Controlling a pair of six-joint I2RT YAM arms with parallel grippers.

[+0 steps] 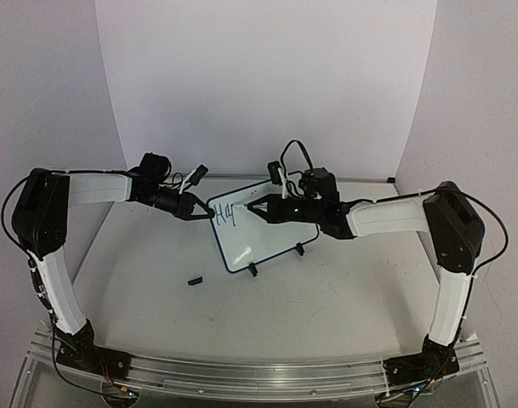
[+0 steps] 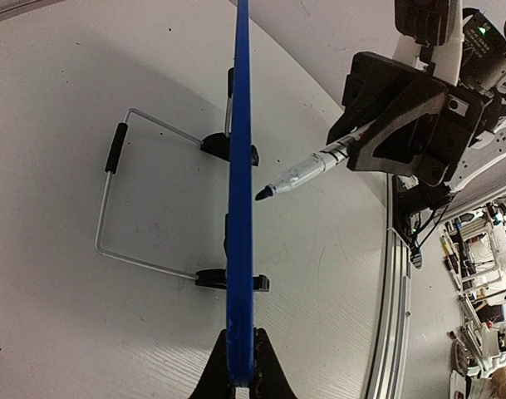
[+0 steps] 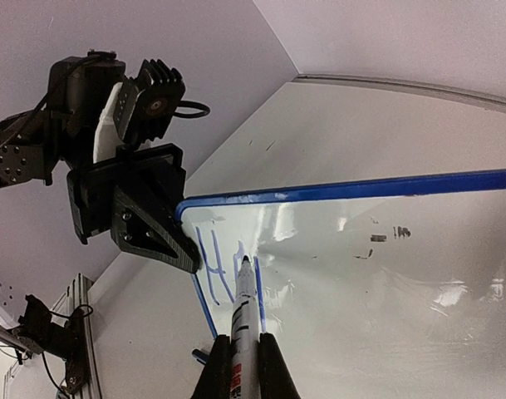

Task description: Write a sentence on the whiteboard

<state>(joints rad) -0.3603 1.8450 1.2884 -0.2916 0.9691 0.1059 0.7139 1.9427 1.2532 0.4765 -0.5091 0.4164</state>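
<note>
The whiteboard [image 1: 267, 238] stands tilted on its black clip feet in mid-table, and it shows edge-on as a blue rim [image 2: 240, 166] in the left wrist view. My left gripper [image 1: 203, 210] [image 2: 242, 366] is shut on the board's left edge. My right gripper [image 1: 257, 206] [image 3: 240, 353] is shut on a slim marker [image 3: 246, 307] [image 2: 307, 170]. Its tip sits at the board's upper left, right at the surface; I cannot tell whether it touches. The sentence [image 1: 227, 212] [image 3: 223, 266] is a blue "H" plus a few strokes beside the tip.
A small black cap [image 1: 195, 279] lies on the table in front of the board's left corner. A wire stand [image 2: 111, 199] spreads behind the board. An aluminium rail [image 1: 259, 374] runs along the near edge. White backdrop walls enclose the back and sides.
</note>
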